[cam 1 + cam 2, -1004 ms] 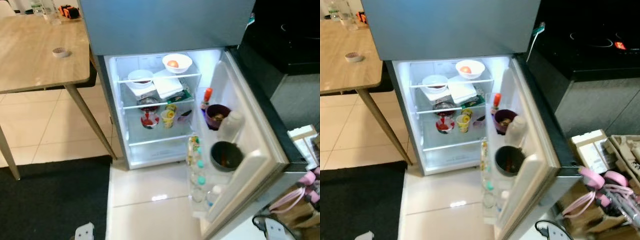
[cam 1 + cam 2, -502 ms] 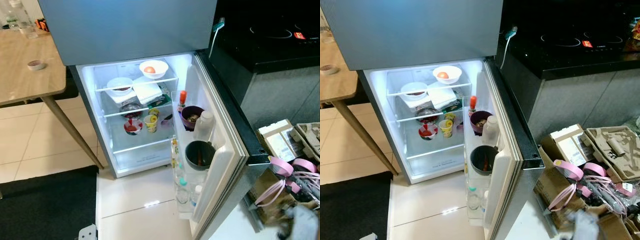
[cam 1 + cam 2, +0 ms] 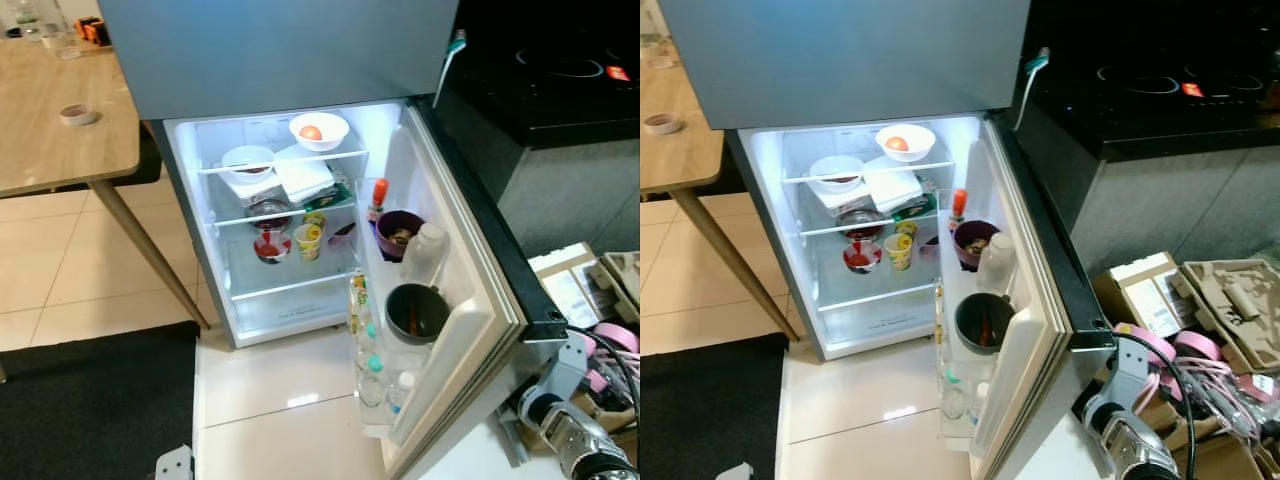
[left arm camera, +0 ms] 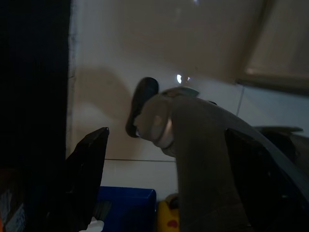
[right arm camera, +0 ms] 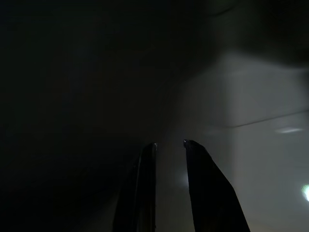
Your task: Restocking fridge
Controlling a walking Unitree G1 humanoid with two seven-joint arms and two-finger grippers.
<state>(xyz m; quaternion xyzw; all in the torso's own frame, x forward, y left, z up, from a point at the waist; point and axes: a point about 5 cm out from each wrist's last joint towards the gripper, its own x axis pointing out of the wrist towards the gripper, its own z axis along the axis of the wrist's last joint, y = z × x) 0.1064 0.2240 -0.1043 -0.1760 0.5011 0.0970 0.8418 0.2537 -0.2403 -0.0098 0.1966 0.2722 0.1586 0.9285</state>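
- Fridge point(image 3: 300, 60), lower compartment open and lit; its door point(image 3: 470, 300) swings out toward 4 o'clock of the cabinet.
- Top shelf: white bowl point(image 3: 319, 130) holding something orange-red; a second white bowl point(image 3: 247, 160) at its 8 o'clock, beside a stack of white flat packs point(image 3: 303, 178).
- Middle shelf: red-and-white cup point(image 3: 268, 244), yellow cup point(image 3: 309, 240) just beside it, at its 3 o'clock.
- Door racks: red-capped bottle point(image 3: 378, 196), purple bowl point(image 3: 399, 233), white bottle point(image 3: 424, 253), dark pot point(image 3: 417, 313) below; clear bottles point(image 3: 372, 360) with teal caps in the lowest rack.
- Wooden desk point(image 3: 60, 130) at 9 o'clock of the fridge, a tape roll point(image 3: 74, 114) on it. Black mat point(image 3: 95, 400) on the tiled floor point(image 3: 280, 400).
- Black cooktop counter point(image 3: 1160, 90) at 3 o'clock of the fridge; cardboard boxes point(image 3: 1150, 295) and pink coils point(image 3: 1200, 350) below it.
- Right arm point(image 3: 1120, 420) low, just beside the door's outer edge; right tool point(image 5: 169, 145) in dark shade, fingers narrow, a slim gap between the tips, nothing in it.
- Left tool point(image 4: 164, 164) low over pale tile, fingers wide apart; a grey robot limb point(image 4: 198, 145) sits between them, something blue and yellow beneath. Grip on anything: none.
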